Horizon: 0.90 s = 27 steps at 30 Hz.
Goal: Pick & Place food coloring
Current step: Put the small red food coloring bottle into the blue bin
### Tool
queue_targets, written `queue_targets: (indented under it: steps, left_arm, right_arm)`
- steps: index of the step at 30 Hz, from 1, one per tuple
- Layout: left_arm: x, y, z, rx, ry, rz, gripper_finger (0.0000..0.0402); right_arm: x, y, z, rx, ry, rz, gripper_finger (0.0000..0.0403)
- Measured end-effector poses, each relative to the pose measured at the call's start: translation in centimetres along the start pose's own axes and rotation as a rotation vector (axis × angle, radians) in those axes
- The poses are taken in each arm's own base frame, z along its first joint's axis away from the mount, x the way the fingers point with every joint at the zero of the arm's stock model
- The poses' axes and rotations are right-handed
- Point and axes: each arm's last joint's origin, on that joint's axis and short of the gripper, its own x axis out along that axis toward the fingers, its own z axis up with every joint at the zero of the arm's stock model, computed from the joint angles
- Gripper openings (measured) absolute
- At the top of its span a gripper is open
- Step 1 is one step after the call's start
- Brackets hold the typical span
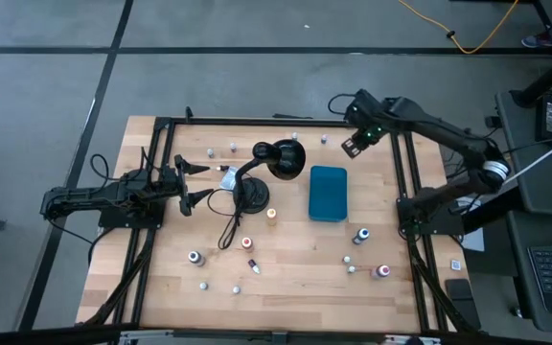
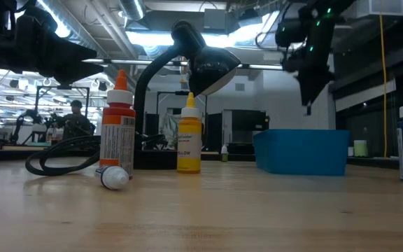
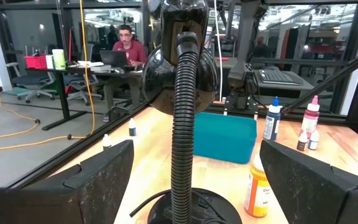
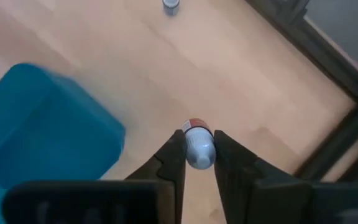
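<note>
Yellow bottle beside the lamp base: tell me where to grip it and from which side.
Grip the yellow bottle by its straight body, below the tapered cap, probably coming from the side away from the lamp base: it stands upright.
</note>
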Motion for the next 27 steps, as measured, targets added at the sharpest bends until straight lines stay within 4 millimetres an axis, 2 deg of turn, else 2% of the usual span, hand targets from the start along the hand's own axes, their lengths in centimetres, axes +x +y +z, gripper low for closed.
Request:
queue_targets:
  steps: [6, 12, 20, 27]
  left_arm:
    - [0.0, 0.0, 0.0, 0.000, 0.000, 0.000, 0.0345]
    - [0.0, 0.0, 0.0, 0.000, 0.000, 0.000, 0.0345]
    - [0.0, 0.0, 0.0, 0.000, 0.000, 0.000, 0.0345]
    - [0.0, 0.0, 0.0, 0.000, 0.000, 0.000, 0.0345]
  right_arm:
    - [-3.2, 2.0, -1.8, -0.065, -0.023, 0.022, 0.0071]
    - [-5.2, 4.8, -3.2, -0.124, -0.062, 0.080, 0.0066]
    - [-5.6, 8.9, -5.4, -0.213, -0.046, 0.141, 0.0071]
    - [-3.6, 11.0, -7.7, -0.249, -0.004, 0.154, 0.0070]
